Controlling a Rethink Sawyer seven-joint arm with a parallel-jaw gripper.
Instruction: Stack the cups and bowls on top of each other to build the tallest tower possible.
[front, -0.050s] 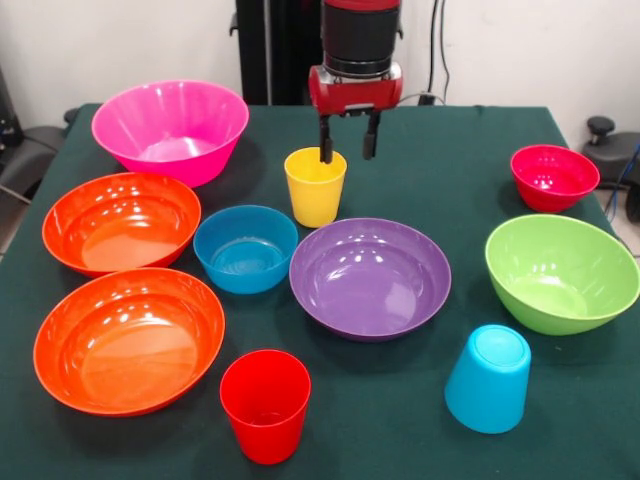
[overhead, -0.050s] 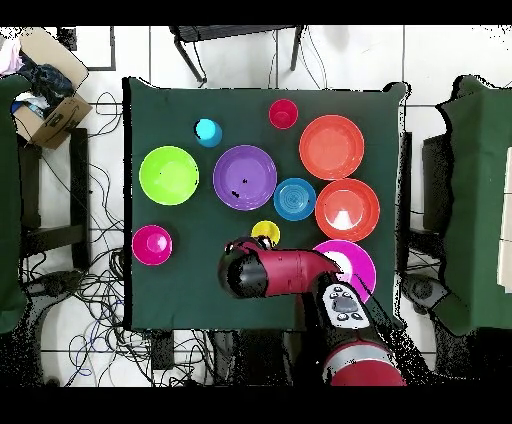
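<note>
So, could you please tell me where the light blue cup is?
In the front view, the light blue cup stands upside down at the near right, just below the lime green bowl.

Red arm (overhead, -0.050s: 290, 272) — black collar, dark gripper (front, -0.050s: 347, 147)

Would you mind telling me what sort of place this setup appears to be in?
Probably a robotics lab: a green-clothed table laid with plastic bowls and cups, the gripper above the yellow cup, and loose cables on the tiled floor around it.
</note>
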